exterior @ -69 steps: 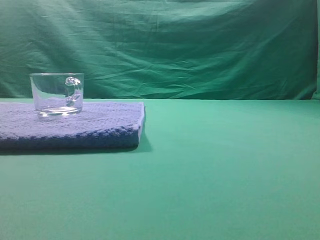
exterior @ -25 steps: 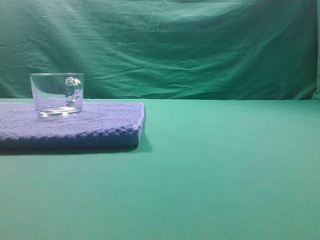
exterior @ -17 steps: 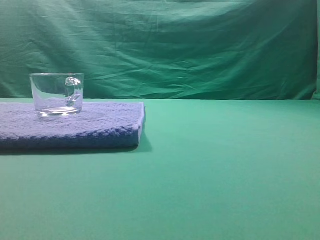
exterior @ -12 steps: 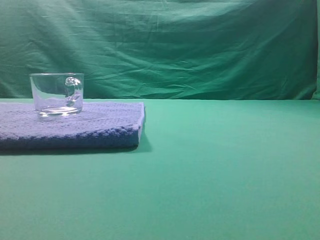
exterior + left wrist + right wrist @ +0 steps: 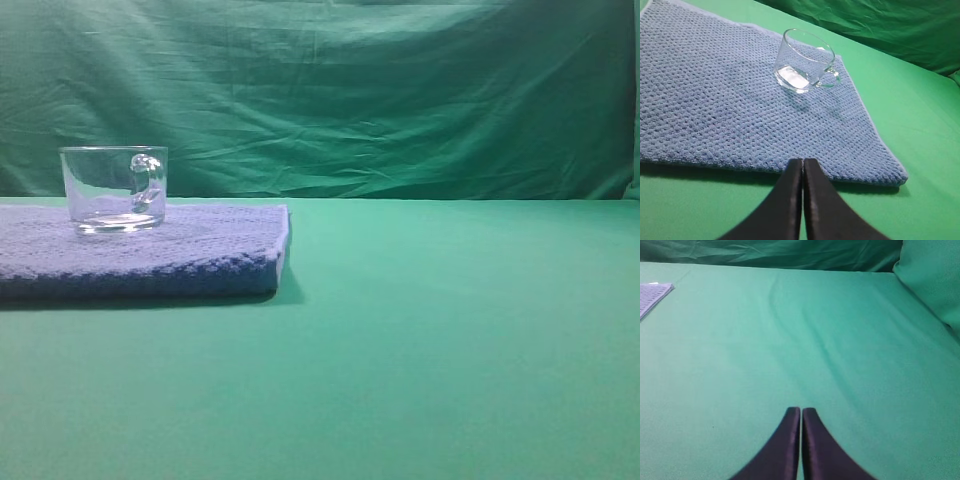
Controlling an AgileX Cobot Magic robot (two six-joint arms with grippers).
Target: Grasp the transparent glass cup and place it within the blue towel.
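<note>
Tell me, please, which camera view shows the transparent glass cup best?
The left wrist view: it looks down on the transparent glass cup, showing rim, base and handle on the blue towel. The exterior high view shows the cup side-on only. The right wrist view misses it, catching just a towel corner.

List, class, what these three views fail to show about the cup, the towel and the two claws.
- Blue towel: its left end is cut off by the exterior high view's edge; the right wrist view shows only a corner.
- Transparent glass cup: absent from the right wrist view.
- Left claw and right claw: both shut, only the tips show; arms outside every frame.
</note>
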